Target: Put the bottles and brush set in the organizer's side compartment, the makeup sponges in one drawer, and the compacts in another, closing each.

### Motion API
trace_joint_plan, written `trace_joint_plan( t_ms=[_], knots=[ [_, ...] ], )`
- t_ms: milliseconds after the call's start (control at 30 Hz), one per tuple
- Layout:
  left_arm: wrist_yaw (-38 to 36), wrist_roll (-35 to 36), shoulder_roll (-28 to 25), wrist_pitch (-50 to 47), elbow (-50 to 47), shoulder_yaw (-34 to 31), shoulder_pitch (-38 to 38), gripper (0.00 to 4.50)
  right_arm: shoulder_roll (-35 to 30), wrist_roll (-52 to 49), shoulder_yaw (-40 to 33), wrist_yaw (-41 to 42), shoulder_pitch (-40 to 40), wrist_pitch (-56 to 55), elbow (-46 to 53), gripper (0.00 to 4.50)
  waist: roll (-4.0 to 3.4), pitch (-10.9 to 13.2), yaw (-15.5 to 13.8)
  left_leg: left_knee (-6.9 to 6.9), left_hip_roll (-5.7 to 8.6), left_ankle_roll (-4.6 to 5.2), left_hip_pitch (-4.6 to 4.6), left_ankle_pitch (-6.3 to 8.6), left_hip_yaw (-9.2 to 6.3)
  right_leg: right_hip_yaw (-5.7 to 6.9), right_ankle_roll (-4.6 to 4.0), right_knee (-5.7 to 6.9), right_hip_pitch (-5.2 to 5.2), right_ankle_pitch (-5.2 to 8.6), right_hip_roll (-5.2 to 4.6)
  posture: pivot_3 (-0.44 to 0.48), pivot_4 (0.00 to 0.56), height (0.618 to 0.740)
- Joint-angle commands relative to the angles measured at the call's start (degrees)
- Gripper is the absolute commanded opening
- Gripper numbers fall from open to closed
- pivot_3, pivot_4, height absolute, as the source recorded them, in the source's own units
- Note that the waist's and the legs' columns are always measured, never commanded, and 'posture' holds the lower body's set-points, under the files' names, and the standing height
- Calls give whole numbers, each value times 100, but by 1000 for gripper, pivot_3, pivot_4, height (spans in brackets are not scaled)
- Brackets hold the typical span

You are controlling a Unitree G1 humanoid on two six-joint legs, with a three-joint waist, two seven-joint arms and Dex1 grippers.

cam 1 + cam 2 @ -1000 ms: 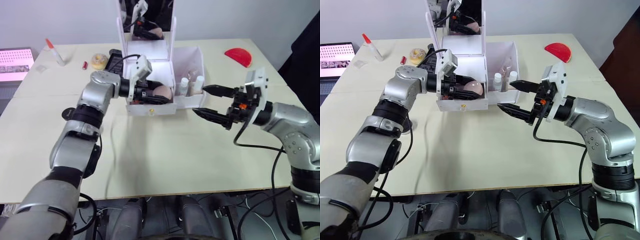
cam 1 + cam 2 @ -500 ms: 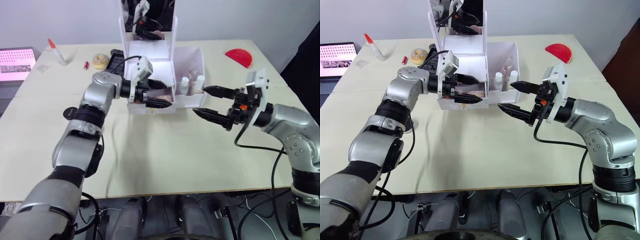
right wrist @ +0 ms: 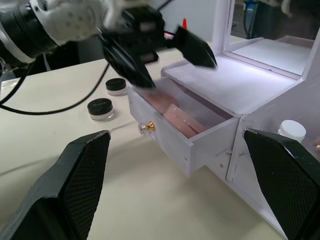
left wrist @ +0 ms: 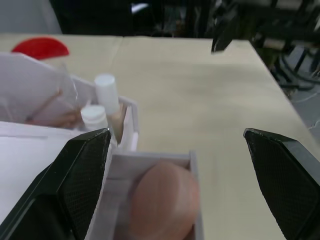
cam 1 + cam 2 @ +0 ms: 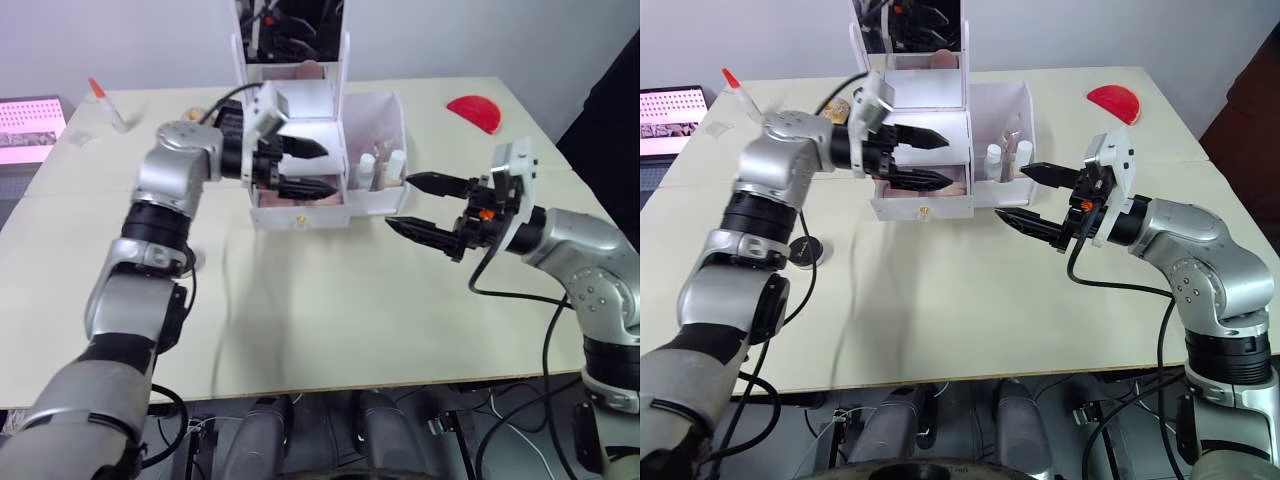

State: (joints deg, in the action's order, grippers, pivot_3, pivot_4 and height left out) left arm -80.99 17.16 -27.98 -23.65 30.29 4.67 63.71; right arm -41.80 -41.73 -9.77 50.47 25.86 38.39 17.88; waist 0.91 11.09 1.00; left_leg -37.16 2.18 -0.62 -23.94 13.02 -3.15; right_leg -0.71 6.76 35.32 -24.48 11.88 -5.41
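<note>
The white organizer [image 5: 312,108] stands at the table's far middle with its mirror upright. One gold-knobbed drawer [image 3: 148,127] is pulled out, with pink makeup sponges [image 3: 175,117] lying in it. My left gripper [image 5: 328,167] hovers open just above that drawer, holding nothing. The side compartment [image 5: 392,112] holds two white-capped bottles [image 5: 368,168] and, behind them, a clear pouch [image 4: 50,107] that may be the brush set. Two black-lidded compacts [image 3: 100,107] sit on the table left of the organizer. My right gripper [image 5: 398,200] is open and empty, just right of the drawer front.
A red half-round object [image 5: 478,110] lies at the back right. A small red-capped bottle [image 5: 105,100] and a pink-lit screen [image 5: 30,120] are at the back left. A yellowish roll [image 5: 837,108] shows behind my left arm.
My left gripper has opened, left a pink sponge in the drawer and lifted up out of it. The right arm has not moved.
</note>
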Motion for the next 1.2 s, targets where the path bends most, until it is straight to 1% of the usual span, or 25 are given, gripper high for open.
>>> trace_joint_plan(
  t_ms=[33, 133, 233, 367, 400, 433, 633, 667, 867, 933, 1033, 1100, 1200],
  knots=[
    [-123, 531, -467, -730, -1096, -346, -384, 4472, -86, -84, -210, -23, -32, -36, 187, 4500, 0, 0, 6, 1, -1, 0, 1, 0, 0, -1, 0, 4, 0, 0, 0, 0, 150, 737],
    [-75, 899, -880, -1324, -2109, -468, -1020, 4472, -130, -119, -295, -38, -102, -23, 219, 4500, 0, 0, -6, 2, -4, 0, 5, 0, -2, -2, -1, 9, 0, 0, 0, 0, 150, 737],
    [154, 1327, -1307, -1914, -3356, -695, -2018, 4472, -220, -163, -438, -22, -239, -4, 247, 4500, -1, 0, -15, 3, -4, 0, 6, 0, -1, -5, -1, 9, 0, 1, -3, 0, 150, 737],
    [637, 1455, -1438, -2065, -3954, -820, -2636, 4472, -349, -176, -569, 4, -385, 0, 206, 4500, 0, 0, -72, -5, -4, -1, 5, -1, -8, -2, -10, 3, 6, 5, -3, 0, 150, 737],
    [738, 1489, -1438, -2082, -4018, -833, -2714, 3957, -370, -181, -594, 3, -400, 6, 192, 4500, 0, 0, -79, -8, -4, -2, 5, -1, -7, -2, -24, 2, 9, 13, -3, 0, 150, 737],
    [803, 1509, -1432, -2062, -4067, -825, -2798, 3606, -385, -185, -614, 2, -407, 15, 181, 4500, 0, 0, -80, -11, -4, -2, 5, -1, -7, -2, -25, 1, 11, 13, -4, 0, 150, 737],
    [1066, 1667, -1398, -2053, -4113, -745, -2854, 330, -423, -223, -618, -27, -383, 67, 187, 4500, 0, 0, -39, -5, -4, -1, 6, -1, -2, -4, -23, -3, 10, 12, -3, 0, 150, 737],
    [1089, 1685, -1396, -2045, -4097, -727, -2836, 53, -428, -229, -616, -34, -379, 75, 193, 4500, 0, 0, -38, -4, -4, -1, 7, -1, -2, -4, -23, -3, 10, 12, -3, 0, 150, 737],
    [1233, 1863, -1250, -2092, -3843, -737, -2529, 53, -423, -231, -597, -83, -379, 92, 222, 4500, 0, 0, -48, -5, -3, -1, 7, -1, 0, -4, -23, -3, 10, 12, -3, 0, 150, 737],
    [1357, 1839, -1118, -2062, -3671, -680, -2356, 53, -422, -232, -591, -87, -394, 82, 224, 4500, 0, 0, -49, -6, -2, -1, 7, -1, 1, -5, -22, -5, 11, 12, -3, 0, 150, 737],
    [1695, 1502, -799, -1876, -3264, -408, -1957, 53, -415, -226, -575, -98, -408, 73, 234, 4500, 0, 0, -59, -7, -1, -1, 6, -1, 1, -4, -15, -5, 12, 8, -3, 0, 150, 737],
    [1886, 1055, -450, -1560, -2804, 16, -1537, 53, -408, -226, -567, -110, -424, 69, 262, 4500, 0, 0, -87, -8, 1, -1, 6, -1, 2, -5, -6, -5, 12, 3, -3, 0, 150, 737],
    [1924, 756, -181, -1269, -2333, 245, -1231, 53, -404, -245, -570, -148, -436, 81, 307, 4500, 0, 0, -117, -13, 9, -1, 5, -1, 14, -6, -6, -8, 15, 2, -3, 0, 150, 737]
  ],
)
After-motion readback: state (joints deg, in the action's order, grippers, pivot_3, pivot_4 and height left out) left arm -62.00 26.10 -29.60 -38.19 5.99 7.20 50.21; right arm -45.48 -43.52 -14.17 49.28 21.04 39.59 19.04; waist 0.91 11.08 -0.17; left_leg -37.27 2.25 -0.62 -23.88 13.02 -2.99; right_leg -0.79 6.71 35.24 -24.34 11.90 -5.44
